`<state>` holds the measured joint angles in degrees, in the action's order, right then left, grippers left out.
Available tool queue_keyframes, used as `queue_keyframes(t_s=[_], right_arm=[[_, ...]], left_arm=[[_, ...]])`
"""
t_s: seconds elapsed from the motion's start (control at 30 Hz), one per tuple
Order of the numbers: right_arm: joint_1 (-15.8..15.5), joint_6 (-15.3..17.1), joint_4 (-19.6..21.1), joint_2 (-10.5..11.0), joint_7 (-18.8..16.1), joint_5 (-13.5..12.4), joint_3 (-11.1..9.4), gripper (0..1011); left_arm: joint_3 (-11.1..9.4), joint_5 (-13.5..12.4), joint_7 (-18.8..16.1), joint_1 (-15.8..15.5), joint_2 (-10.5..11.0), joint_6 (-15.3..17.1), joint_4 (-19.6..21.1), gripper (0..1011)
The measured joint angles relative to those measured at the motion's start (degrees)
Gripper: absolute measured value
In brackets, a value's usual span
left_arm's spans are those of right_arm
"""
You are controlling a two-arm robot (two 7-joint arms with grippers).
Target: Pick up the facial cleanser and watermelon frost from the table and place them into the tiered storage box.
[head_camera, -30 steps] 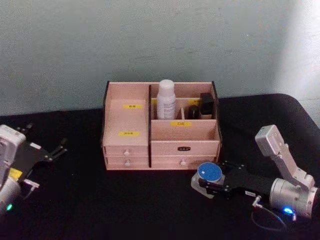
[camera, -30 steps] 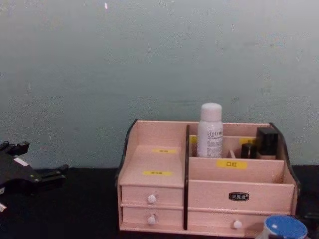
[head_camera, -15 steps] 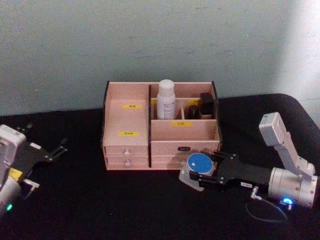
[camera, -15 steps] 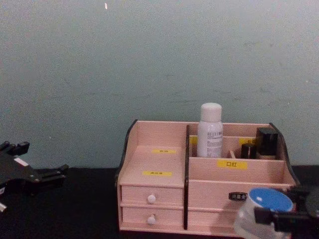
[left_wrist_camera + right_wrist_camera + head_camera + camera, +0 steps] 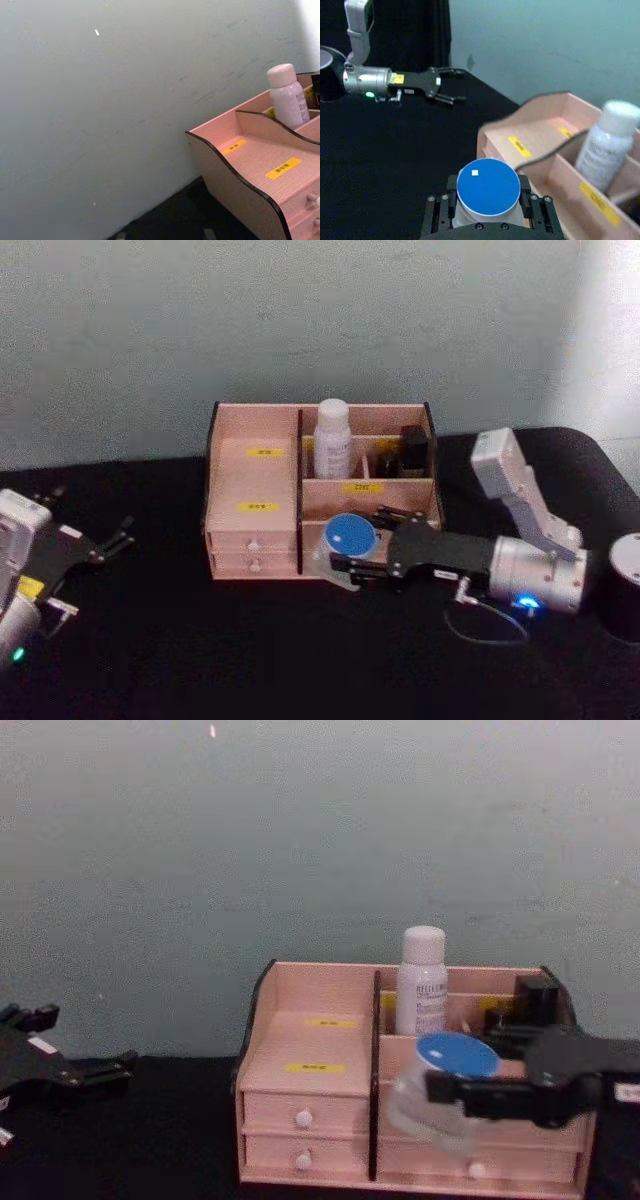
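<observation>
My right fingers (image 5: pixel 536 212) are clenched on the blue-lidded clear jar (image 5: pixel 347 533). It hangs just in front of the tiered storage box (image 5: pixel 255 475), over its right drawers. To do this well I lift until the jar's base clears the front compartment's lip (it looks too low yet), then carry it in level. Half a second ago it sat lower and farther right. My left fingers (image 5: pixel 95 1072), spread, idle well left of the box.

One tiered storage box (image 5: pixel 250 480), one white bottle (image 5: pixel 333 440), one blue-lidded jar (image 5: pixel 348 533), two hands: left hand (image 5: pixel 90 515), right hand (image 5: pixel 365 542).
</observation>
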<state>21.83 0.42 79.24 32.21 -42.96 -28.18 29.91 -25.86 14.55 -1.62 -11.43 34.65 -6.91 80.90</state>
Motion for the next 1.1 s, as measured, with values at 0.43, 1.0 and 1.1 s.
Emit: queue_keyframes(t_s=[0.43, 1.0, 1.1], right_arm=[[7.59, -1.92, -5.48, -5.98, 0.33, 2.73, 3.99, 712], [15.81, -2.31, -17.65, -14.06, 1.88, 6.12, 6.77, 711], [17.3, -3.03, -20.66, -15.61, 1.93, 6.83, 7.0, 711]], left_arm=[[0.0, 0.0, 0.0, 0.0, 0.0, 0.0, 0.0, 1001], [0.0, 0.0, 0.0, 0.0, 0.0, 0.0, 0.0, 1001], [0.0, 0.0, 0.0, 0.0, 0.0, 0.0, 0.0, 1001]])
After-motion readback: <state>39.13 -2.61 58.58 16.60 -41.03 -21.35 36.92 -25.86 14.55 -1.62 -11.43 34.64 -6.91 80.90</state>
